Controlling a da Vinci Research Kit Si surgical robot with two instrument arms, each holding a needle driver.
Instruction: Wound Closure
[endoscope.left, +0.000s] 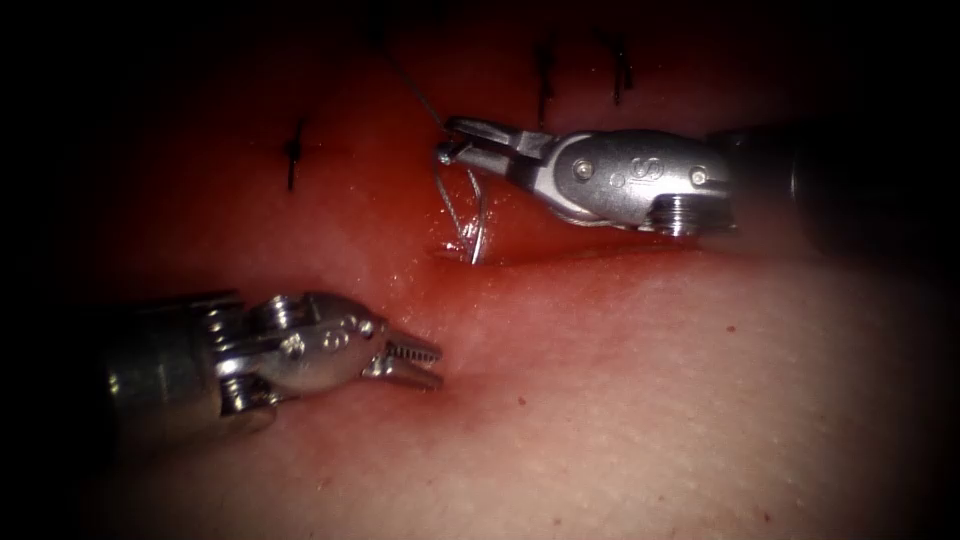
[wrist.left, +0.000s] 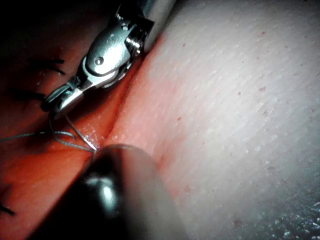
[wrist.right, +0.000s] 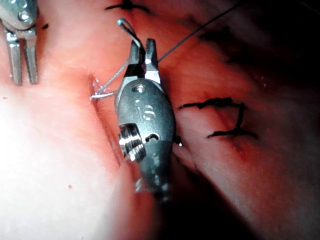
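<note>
Glistening red tissue (endoscope.left: 650, 380), right tool (endoscope.left: 462, 140) open at curved steel needle (endoscope.left: 478, 215), left tool (endoscope.left: 420, 362) empty.

The thin, curved steel needle (endoscope.left: 478, 222) stands steeply at the cut (endoscope.left: 560, 255), a dark, roughly horizontal crease in the glistening, red-wet pork-belly tissue (endoscope.left: 650, 400); its lower end enters the tissue at the cut's left end. Its upper end is at the open jaws of the right arm's silver needle driver (endoscope.left: 452, 150), just above the cut. Fine grey thread (endoscope.left: 415, 92) runs from that upper end up and to the left, away from the cut. The left arm's silver needle driver (endoscope.left: 425, 362) lies below and left of the cut, jaws slightly apart and holding nothing.
</note>
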